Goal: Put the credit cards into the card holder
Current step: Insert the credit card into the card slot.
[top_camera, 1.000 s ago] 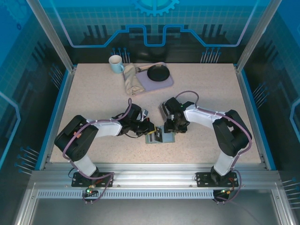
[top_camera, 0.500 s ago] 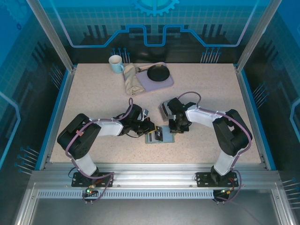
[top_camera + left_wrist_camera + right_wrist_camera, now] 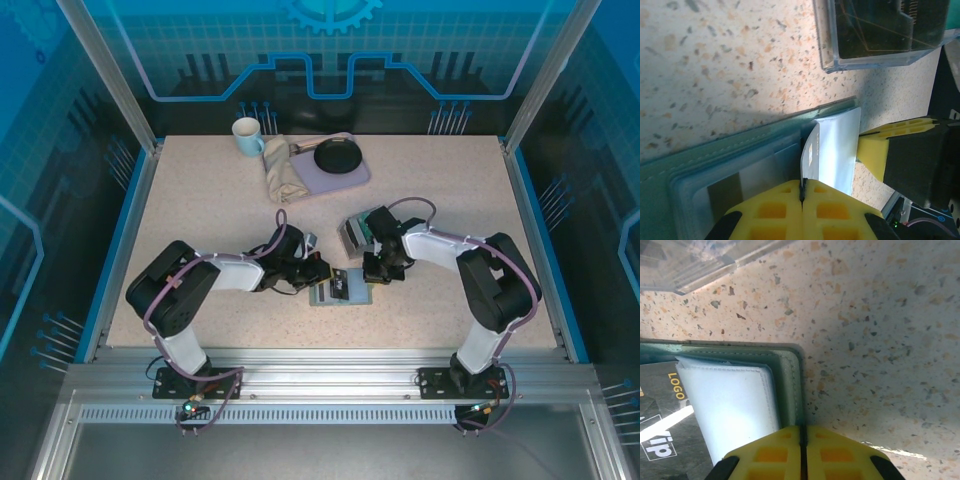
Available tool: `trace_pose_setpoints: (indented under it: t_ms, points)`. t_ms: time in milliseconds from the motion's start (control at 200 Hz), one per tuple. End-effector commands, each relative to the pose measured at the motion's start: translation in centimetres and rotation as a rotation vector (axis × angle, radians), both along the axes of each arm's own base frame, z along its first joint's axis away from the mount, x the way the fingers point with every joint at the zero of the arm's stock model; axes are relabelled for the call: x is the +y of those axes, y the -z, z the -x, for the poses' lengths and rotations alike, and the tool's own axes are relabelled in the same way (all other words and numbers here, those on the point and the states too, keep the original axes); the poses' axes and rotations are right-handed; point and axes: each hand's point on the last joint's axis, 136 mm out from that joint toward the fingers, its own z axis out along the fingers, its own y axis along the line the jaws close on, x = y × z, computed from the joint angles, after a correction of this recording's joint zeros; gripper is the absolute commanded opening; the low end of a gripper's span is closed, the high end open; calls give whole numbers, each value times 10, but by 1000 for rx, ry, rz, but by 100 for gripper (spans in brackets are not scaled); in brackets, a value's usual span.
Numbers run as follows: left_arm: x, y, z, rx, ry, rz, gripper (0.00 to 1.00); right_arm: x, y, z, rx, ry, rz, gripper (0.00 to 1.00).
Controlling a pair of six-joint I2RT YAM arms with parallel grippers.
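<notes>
My left gripper (image 3: 803,186) is clenched on 1 pale card (image 3: 811,147), held on edge over the open holder (image 3: 715,155), which lies on the table (image 3: 200,220) between my 2 grippers. A dark card (image 3: 660,415) marked LOGO lies on its inside. My right gripper (image 3: 802,435) is clamped closed at the holder's right edge; whether it nips it I cannot tell. A clear box (image 3: 875,59) stands just behind, crowding both. Mug (image 3: 246,136), cloth (image 3: 283,172) and tray (image 3: 358,172) sit well back.
</notes>
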Motion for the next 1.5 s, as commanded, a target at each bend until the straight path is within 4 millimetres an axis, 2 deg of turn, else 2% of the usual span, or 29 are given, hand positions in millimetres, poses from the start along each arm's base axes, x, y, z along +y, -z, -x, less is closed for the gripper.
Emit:
trace_pose_setpoints:
  t_ms: [0, 205, 355, 530, 760, 940, 1145, 1380, 1495]
  points:
    - [-8, 8, 0, -20, 11, -17, 1, 7, 20, 7, 40, 10, -44, 6]
    - [-5, 9, 4, -34, 26, -50, 2, 6, 21, 6, 44, 27, -58, 5]
    - [-3, 3, 7, -53, 44, -53, 2, 6, 22, 6, 51, 28, -68, 5]
    - [21, 14, 20, -20, 27, -150, 3, 5, 21, 7, 47, 32, -66, 5]
    - [9, 18, 13, 4, -12, -92, 4, 8, 24, 7, 56, 43, -86, 5]
    - [-8, 10, 9, -16, 14, -43, 5, 12, 23, 7, 60, 36, -101, 5]
    - [-12, 4, 9, -29, 28, -18, 8, 14, 23, 6, 64, 42, -113, 5]
    - [-12, 10, 7, 17, -13, -17, 8, 16, 21, 7, 68, 53, -130, 5]
    - [-21, 7, 4, 34, -36, 32, 8, 20, 21, 12, 86, 86, -164, 5]
